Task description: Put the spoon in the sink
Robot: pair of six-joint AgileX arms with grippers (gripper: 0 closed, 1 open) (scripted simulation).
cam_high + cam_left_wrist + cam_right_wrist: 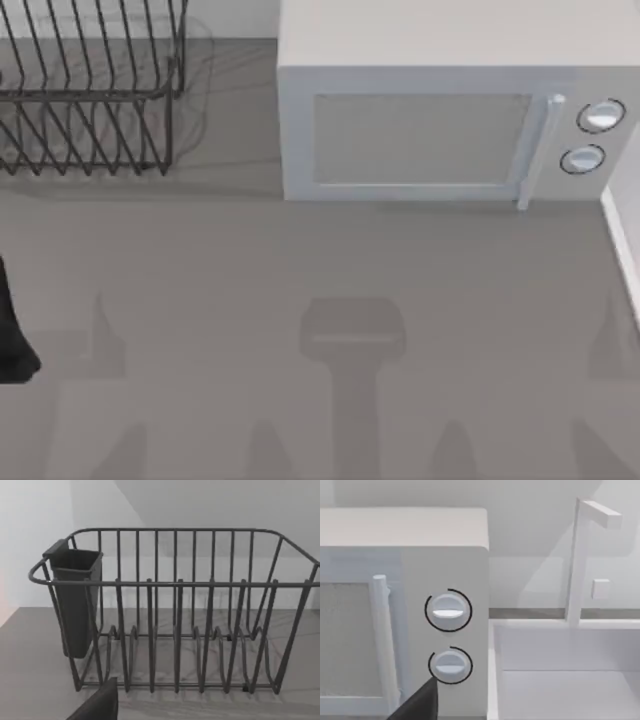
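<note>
Although the task names a spoon, I cannot tell where it lies, so the step in hand is judged the search before any reach. Left arm (pixel 12 330) sits at the worktop's (pixel 300 260) left edge; neither hand's opening can be told. The left wrist view gives the rack (pixel 175 610) and its cup (pixel 75 600); the right wrist view gives the sink (pixel 565 670), faucet (pixel 580 555) and microwave (pixel 405 605). Next move calls for locating the spoon.

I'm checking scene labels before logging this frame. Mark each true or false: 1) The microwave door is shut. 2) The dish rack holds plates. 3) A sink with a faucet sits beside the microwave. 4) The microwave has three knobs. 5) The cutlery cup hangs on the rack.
1) True: the microwave door is shut.
2) False: the dish rack slots hold no plates.
3) True: the sink and faucet stand right beside it.
4) False: two knobs.
5) True: the cutlery cup hangs on the rack's end.
</note>
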